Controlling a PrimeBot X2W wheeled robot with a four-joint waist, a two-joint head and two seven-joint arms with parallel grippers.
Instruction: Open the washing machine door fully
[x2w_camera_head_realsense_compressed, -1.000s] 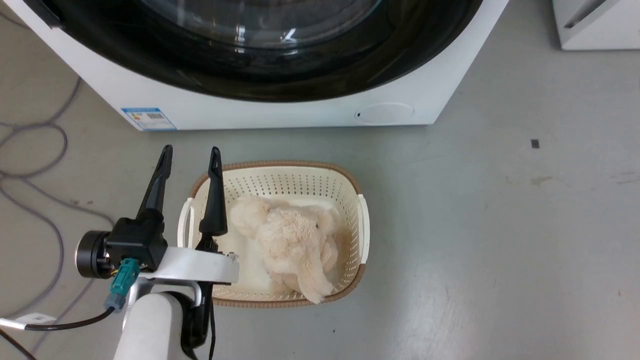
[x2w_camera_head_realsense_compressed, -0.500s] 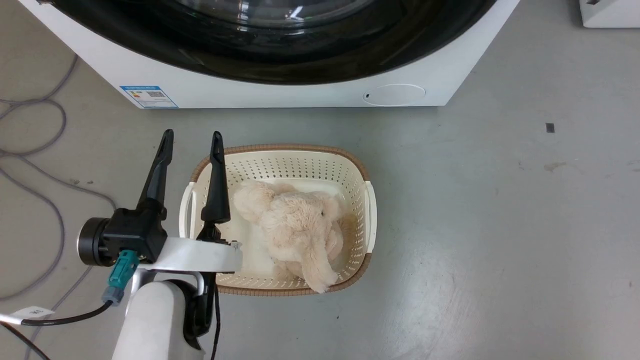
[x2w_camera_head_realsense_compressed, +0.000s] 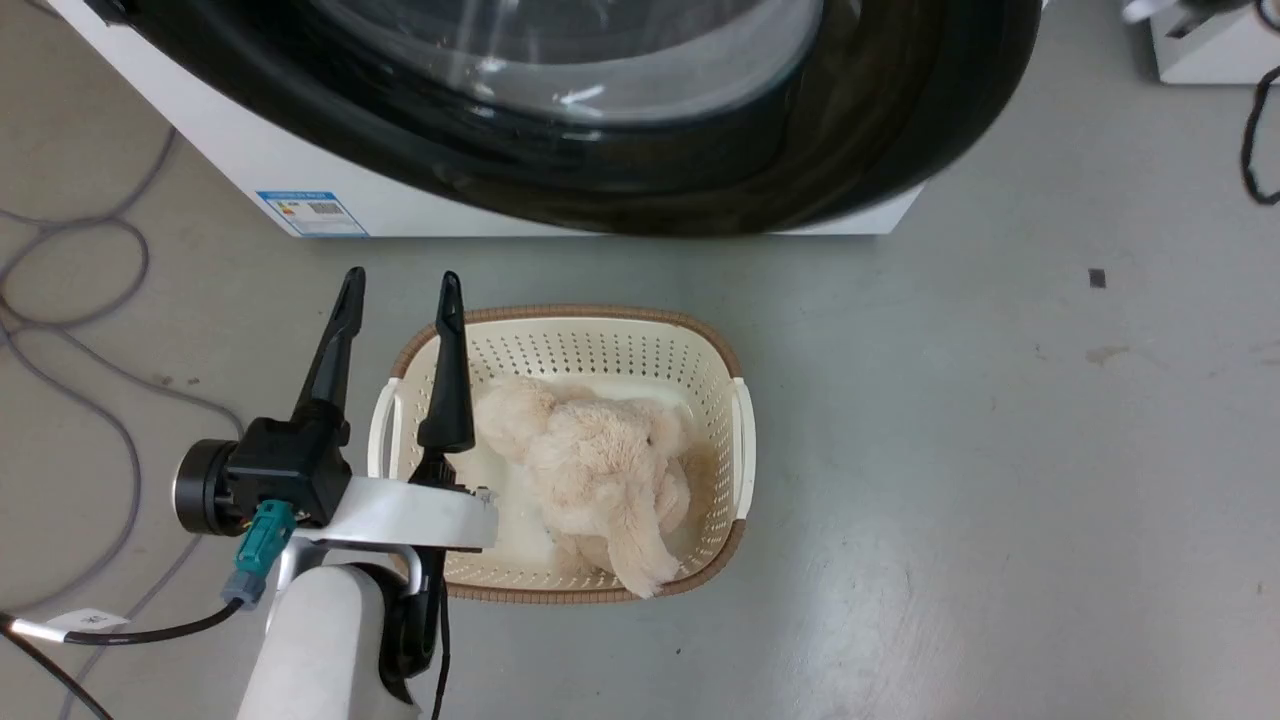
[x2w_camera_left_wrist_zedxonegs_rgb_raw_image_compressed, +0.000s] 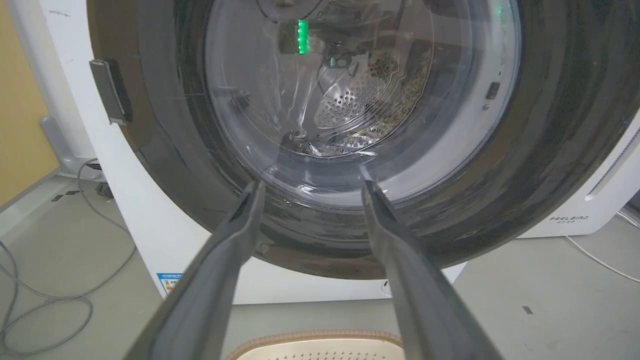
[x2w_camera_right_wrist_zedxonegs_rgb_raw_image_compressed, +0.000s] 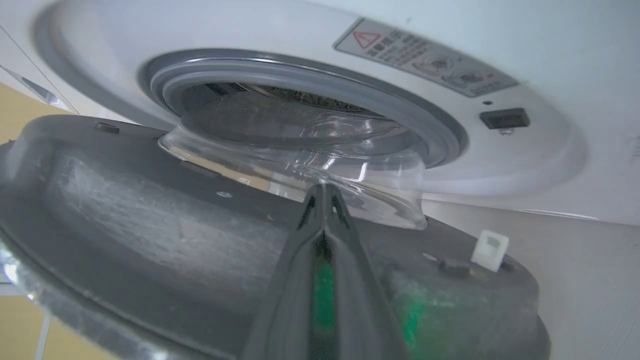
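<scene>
In front of the washer (x2w_camera_head_realsense_compressed: 230, 140), the door (x2w_camera_right_wrist_zedxonegs_rgb_raw_image_compressed: 150, 225) stands partly open. The right gripper (x2w_camera_right_wrist_zedxonegs_rgb_raw_image_compressed: 322, 195) is pinched shut behind it, holding nothing. The left gripper (x2w_camera_head_realsense_compressed: 400, 282) hangs spread and empty by the basket (x2w_camera_head_realsense_compressed: 720, 350). Most of the swing looks left to do.

Round glossy black washing machine door (x2w_camera_head_realsense_compressed: 880, 130), with a clear glass window. White boxy washing machine (x2w_camera_head_realsense_compressed: 300, 170) with a blue label sticker (x2w_camera_head_realsense_compressed: 310, 213). Cream perforated plastic basket (x2w_camera_head_realsense_compressed: 715, 420), dotted holes, brown woven rim. Cream fluffy plush toy (x2w_camera_head_realsense_compressed: 590, 470). Grey floor (x2w_camera_head_realsense_compressed: 1000, 450), grey cables (x2w_camera_head_realsense_compressed: 147, 268). Left gripper (x2w_camera_head_realsense_compressed: 402, 275) has black fingers and a teal plug (x2w_camera_head_realsense_compressed: 260, 532).
</scene>
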